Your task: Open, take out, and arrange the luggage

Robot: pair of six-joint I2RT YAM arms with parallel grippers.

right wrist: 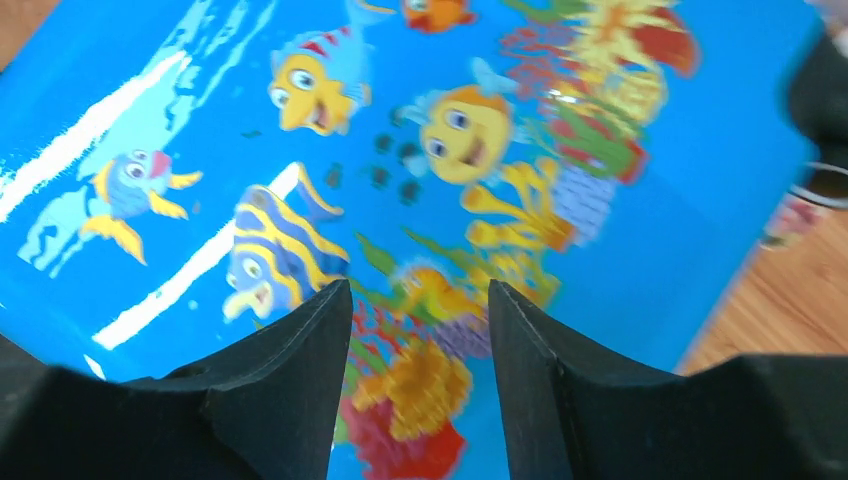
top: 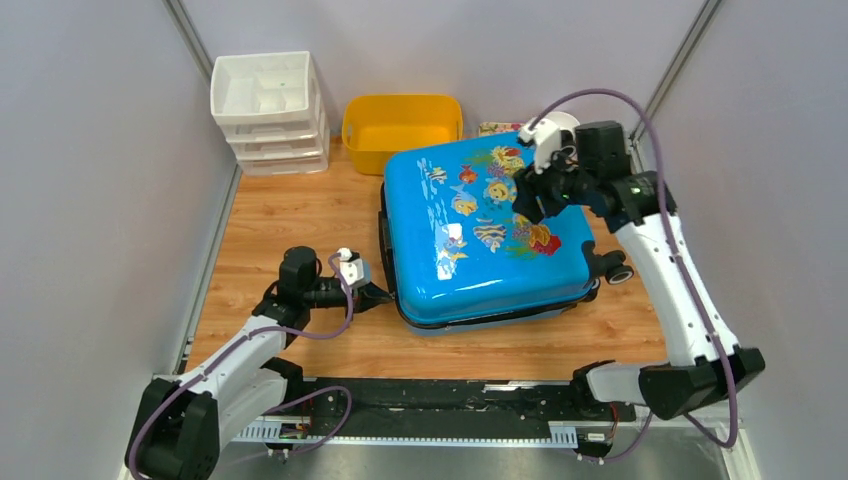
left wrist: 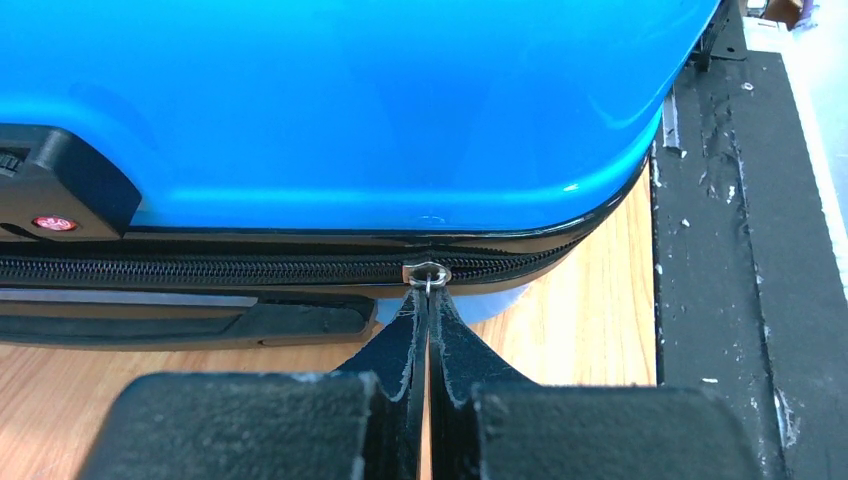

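Note:
The luggage (top: 480, 240) lies flat and closed on the wooden table, a glossy blue hard shell printed with fish and coral. My left gripper (top: 385, 295) is at its near-left side, low by the zip. In the left wrist view the gripper (left wrist: 430, 290) is shut, its tips pinching the small metal zipper pull (left wrist: 429, 273) on the black zip under the blue shell (left wrist: 350, 100). My right gripper (top: 528, 205) hovers over the right part of the lid. It (right wrist: 420, 300) stands open above the printed lid (right wrist: 650, 220), with nothing between the fingers.
A yellow tub (top: 402, 130) and a white drawer unit (top: 268, 110) stand at the back. The suitcase's black wheels (top: 615, 268) point right. A black lock block (left wrist: 60, 190) sits left of the zipper pull. The black base rail (top: 430, 400) runs along the near edge.

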